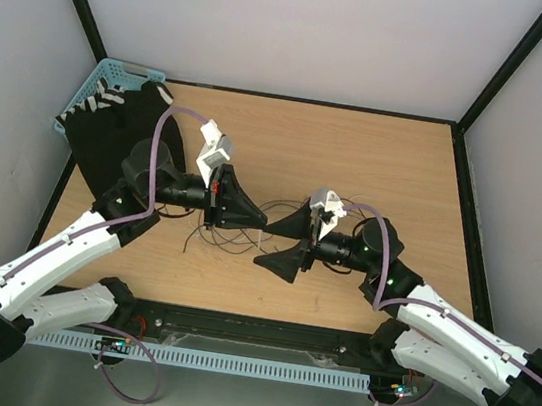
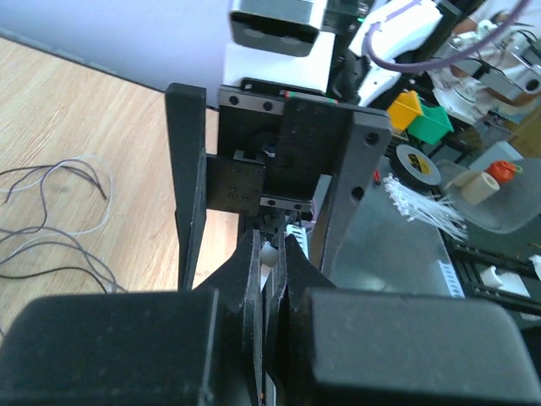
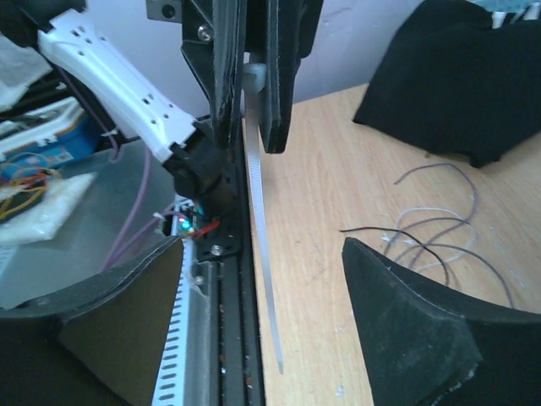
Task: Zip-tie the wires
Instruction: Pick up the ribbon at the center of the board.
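Dark wires [image 1: 225, 241], white zip tie [image 3: 263, 254], teal lattice basket [image 1: 128, 69]

Blue basket [image 1: 128, 70], black cloth [image 1: 108, 140], wooden table [image 1: 358, 155]

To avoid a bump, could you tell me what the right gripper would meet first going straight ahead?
Probably the thin white plastic zip tie hanging from the shut left gripper; it lies in line with the open right gripper's gap, though depth is unclear.

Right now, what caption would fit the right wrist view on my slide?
Left tool shut on a zip tie, right tool open facing it, wires loose on the table.
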You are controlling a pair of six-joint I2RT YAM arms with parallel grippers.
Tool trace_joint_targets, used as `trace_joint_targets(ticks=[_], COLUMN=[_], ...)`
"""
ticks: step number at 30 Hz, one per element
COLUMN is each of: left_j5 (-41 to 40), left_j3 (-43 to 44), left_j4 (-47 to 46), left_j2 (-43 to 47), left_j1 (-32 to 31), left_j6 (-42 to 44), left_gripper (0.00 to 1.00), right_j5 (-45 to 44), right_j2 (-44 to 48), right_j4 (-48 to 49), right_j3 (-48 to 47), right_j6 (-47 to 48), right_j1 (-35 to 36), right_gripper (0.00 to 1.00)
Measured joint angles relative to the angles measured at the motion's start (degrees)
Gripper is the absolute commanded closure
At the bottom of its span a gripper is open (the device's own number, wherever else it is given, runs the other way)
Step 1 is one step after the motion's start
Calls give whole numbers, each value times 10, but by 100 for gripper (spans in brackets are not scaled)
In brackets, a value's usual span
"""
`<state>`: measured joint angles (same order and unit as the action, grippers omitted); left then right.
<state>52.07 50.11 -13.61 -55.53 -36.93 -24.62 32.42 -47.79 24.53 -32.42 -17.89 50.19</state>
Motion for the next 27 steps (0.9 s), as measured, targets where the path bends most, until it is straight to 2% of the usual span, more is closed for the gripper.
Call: trace_joint_targets(ticks=[3,10,15,16,18,20,21,23,27], left_j5=[28,65,71,71,69,60,56,38,-8], left_j3=[0,0,0,0,-2,-6,-9,-19,-50], left_j4=[-15,-48,-63,-66,-71,-75,-76,-78,-78], left_j2=[2,3,3,3,3,3,3,7,30], left_j1=[0,-8,-14,-14,-14,-14,-14,-11,1], left_j6=[0,0,0,0,0,2,4,4,7], left_gripper=[100,100,98,90,68,37,28,19,15], right_j5=[26,61,65,64,62,57,55,48,23], right_j2=[-6,-17,-22,-22,-22,-22,-22,-22,-18], right_j4=[26,61,71,73,73,73,73,73,70], right_j3=[0,0,0,0,0,0,0,0,6], right_j6=[-17,-42,-47,-50,-55,-60,-62,-68,-76], right_j1=[0,0,0,0,0,0,-1,-5,-22], right_gripper=[30,74,100,100,100,100,100,100,100])
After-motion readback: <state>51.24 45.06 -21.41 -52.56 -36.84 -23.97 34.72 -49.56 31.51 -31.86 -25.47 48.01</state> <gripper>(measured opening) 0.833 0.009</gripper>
